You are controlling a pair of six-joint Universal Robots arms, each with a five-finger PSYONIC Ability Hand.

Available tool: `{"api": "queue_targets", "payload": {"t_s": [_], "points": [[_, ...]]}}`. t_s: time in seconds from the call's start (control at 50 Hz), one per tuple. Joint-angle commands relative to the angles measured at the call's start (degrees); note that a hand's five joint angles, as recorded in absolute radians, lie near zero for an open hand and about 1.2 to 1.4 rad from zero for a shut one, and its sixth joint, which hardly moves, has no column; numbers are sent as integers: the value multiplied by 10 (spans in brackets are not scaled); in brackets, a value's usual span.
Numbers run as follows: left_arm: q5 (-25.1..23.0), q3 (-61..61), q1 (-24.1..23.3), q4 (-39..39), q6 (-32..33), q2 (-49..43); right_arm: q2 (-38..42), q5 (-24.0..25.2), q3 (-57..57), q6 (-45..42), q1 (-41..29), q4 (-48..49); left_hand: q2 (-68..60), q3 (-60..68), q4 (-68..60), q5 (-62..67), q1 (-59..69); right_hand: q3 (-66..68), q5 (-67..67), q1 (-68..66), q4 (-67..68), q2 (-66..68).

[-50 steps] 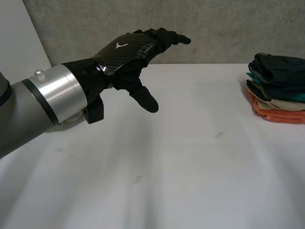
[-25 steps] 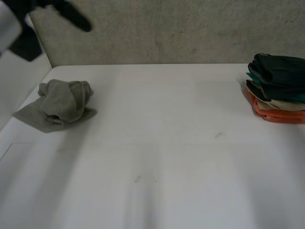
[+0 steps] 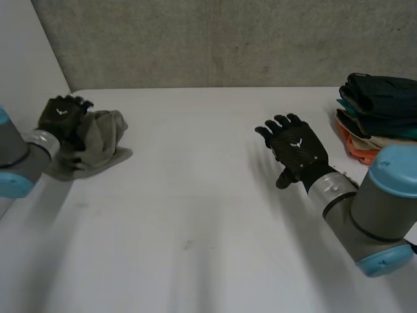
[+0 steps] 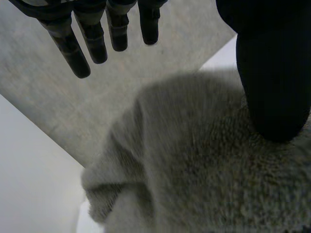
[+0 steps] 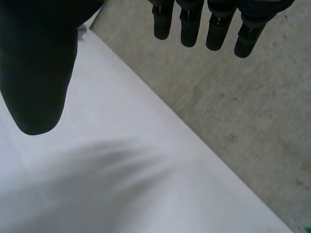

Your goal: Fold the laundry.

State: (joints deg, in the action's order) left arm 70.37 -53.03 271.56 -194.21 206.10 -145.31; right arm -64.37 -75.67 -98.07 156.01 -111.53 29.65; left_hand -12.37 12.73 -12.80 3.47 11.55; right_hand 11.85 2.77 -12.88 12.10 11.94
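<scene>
Crumpled grey towel (image 3: 98, 140) at about nine o'clock on the white table (image 3: 208, 222), close to the far edge. Lies in a loose heap, with one flat flap spread toward seven o'clock. Nine-o'clock side hidden behind the left hand (image 3: 62, 119) in the head view, so no telling how much cloth sits beneath the palm. From the left wrist, a nubby grey mound under the palm, running out of view on several sides; folds hard to make out.

Left hand: fingers straight, side by side and well apart from the thumb, tips clear of the cloth with the grey wall (image 3: 215, 39) behind them. Thumb tip over the heap; contact uncertain. Grips nothing.

Right hand (image 3: 296, 149) near three o'clock, above bare table, well apart from the towel. Fingers straight and slightly spread, thumb out to the side, nothing held; the same from the right wrist.

Stack of folded clothes (image 3: 378, 120) at two o'clock, cut off at the side, lowest layers partly hidden behind the right arm (image 3: 371, 202). Dark, teal, cream and orange layers.

Half a second ago: towel uncovered, left hand a blur off toward eleven o'clock, no right arm over the table. Now left hand at the towel, right hand and arm in over the table. Towel's place and shape much the same; stack unmoved.
</scene>
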Motion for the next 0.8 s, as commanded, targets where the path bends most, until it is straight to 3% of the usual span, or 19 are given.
{"api": "queue_targets", "payload": {"t_s": [0.02,0.1,0.14,0.3,0.38,0.54,0.7,0.74,0.76,0.8], "points": [[15,88,5,9,13,-79,7,-4,-5,2,13,20,-675,672,-671,664,683,-19,-28,29,-21,-19],[66,61,-1,5,1,-6,4,-7,-5,3,22,21,-676,673,-672,665,685,-19,-28,29,-21,-19],[87,30,-21,-10,-36,60,0,-9,-5,4,26,21,-676,673,-672,665,685,-19,-28,29,-21,-19],[67,-54,-115,-57,-200,278,-22,-20,-5,10,37,20,-676,673,-672,665,685,-19,-28,29,-21,-19],[67,-73,-157,-55,-250,352,-32,-29,-5,24,42,18,-676,673,-672,665,685,-19,-28,29,-21,-19],[58,-144,-239,-24,-279,393,-50,-34,1,47,68,16,-676,673,-672,665,685,-19,-28,29,-21,-19],[8,-274,-329,-10,-269,305,-57,-34,25,78,105,-1,-676,673,-672,665,685,-19,-28,29,-21,-19],[3,-290,-341,-9,-268,283,-56,-32,30,84,111,-10,-581,578,-577,570,590,-19,-28,29,-21,-19],[1,-300,-348,-6,-265,267,-54,-29,33,89,114,-18,-391,387,-386,380,399,-19,-28,29,-21,-19],[3,-305,-350,0,-259,262,-52,-26,36,90,116,-26,-195,191,-190,184,203,-19,-28,29,-21,-19]]}}
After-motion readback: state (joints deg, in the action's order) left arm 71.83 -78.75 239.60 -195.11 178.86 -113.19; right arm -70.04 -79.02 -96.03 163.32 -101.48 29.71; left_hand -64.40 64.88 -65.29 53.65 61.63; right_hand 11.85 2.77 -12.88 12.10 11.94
